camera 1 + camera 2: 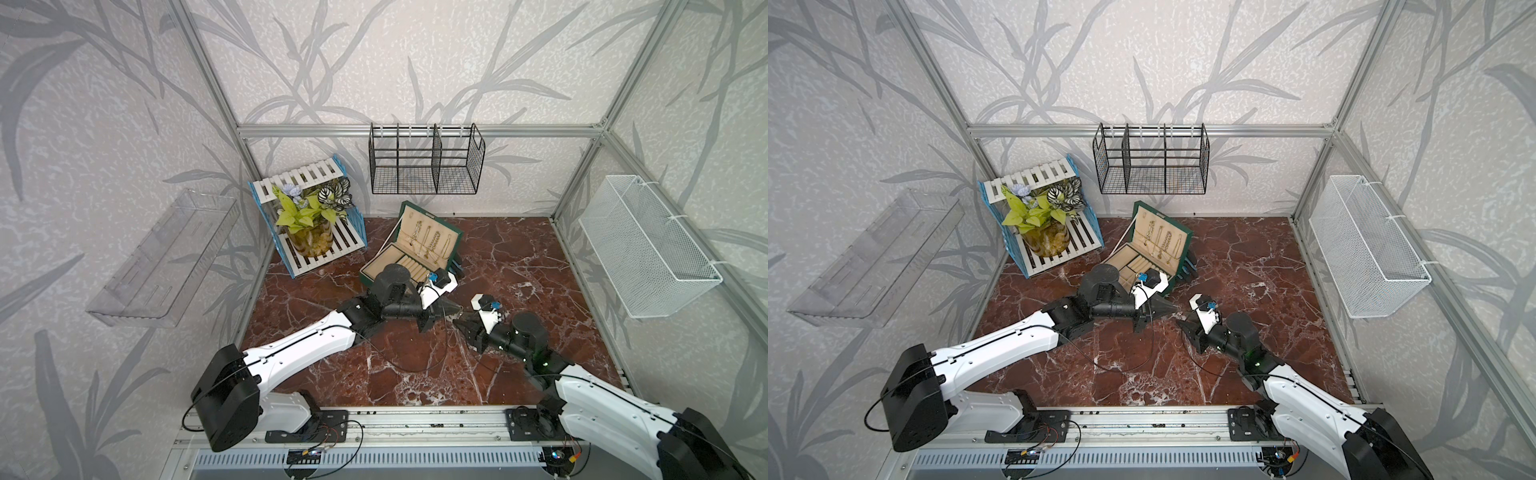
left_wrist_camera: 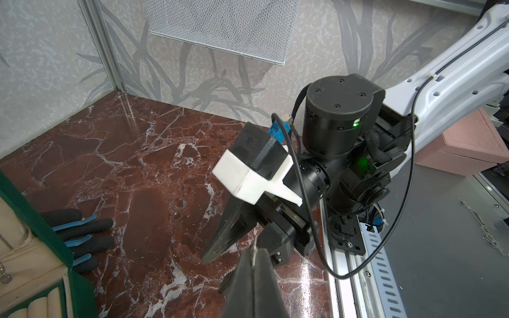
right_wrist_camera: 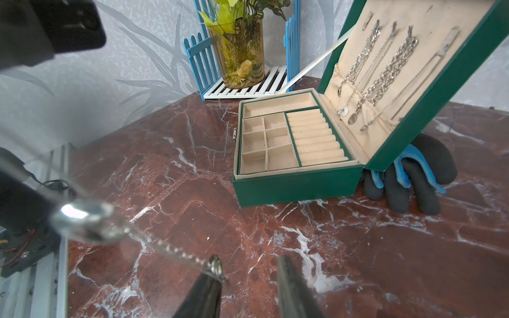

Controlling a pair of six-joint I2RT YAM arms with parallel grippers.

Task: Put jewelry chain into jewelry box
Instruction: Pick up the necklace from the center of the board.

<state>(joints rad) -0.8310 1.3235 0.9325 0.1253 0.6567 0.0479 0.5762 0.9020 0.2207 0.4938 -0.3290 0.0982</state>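
Item: thin silver jewelry chain (image 3: 176, 254), strung taut between our grippers, short of dark green cream-lined jewelry box (image 3: 297, 190). Left gripper (image 2: 254, 257) clamps it; right gripper (image 3: 248, 278) stands apart, ring against one finger.

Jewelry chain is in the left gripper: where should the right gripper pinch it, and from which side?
Pinch the jewelry chain just behind its end ring, coming in crosswise to the strand. It spans the air from the shut left gripper. The ring sits on one finger of the open right gripper, not between the jaws, so a sideways shift probably comes first.
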